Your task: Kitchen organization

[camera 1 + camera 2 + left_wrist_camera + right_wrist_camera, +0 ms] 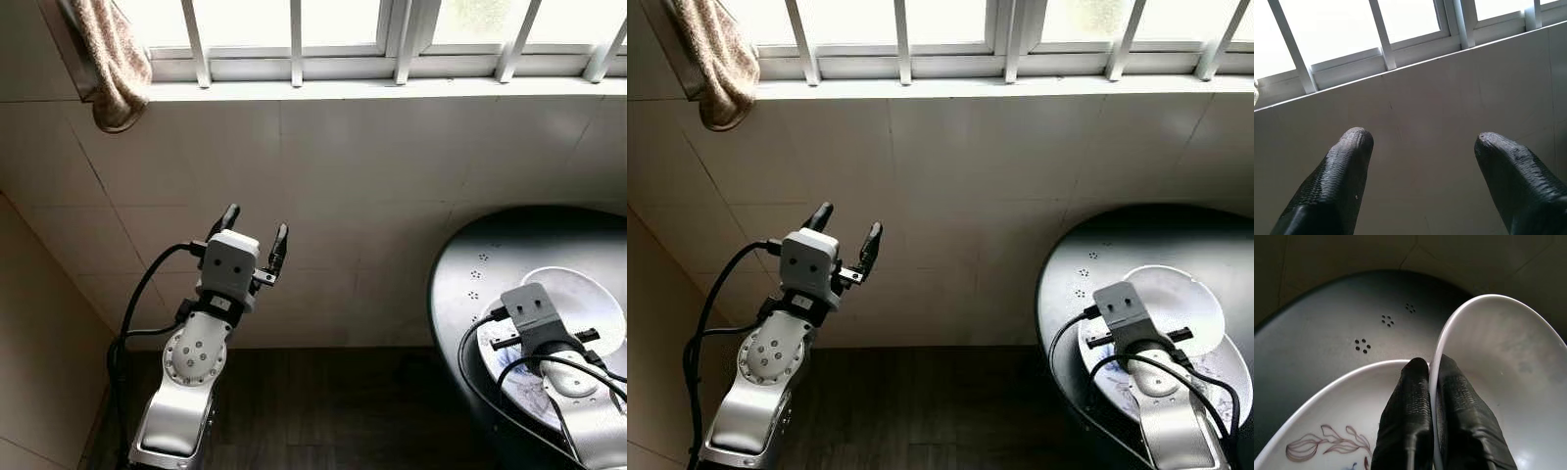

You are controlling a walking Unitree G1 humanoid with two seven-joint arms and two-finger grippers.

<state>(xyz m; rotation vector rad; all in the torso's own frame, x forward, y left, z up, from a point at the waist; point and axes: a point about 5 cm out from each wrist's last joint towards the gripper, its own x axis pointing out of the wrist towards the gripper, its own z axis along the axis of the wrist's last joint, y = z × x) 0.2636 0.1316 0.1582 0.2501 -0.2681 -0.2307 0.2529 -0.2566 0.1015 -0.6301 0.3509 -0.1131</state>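
Over patterned plate (1327, 431), right end effector (1429, 366) pinches bowl (1508, 362)

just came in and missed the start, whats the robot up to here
The robot's right hand is pinched shut on the rim of a plain white bowl, one finger inside and one outside. The bowl sits over a white plate with a leafy line drawing, on a dark round surface with small hole clusters. The left hand is raised in front of the tiled wall below the barred window, fingers open and holding nothing.
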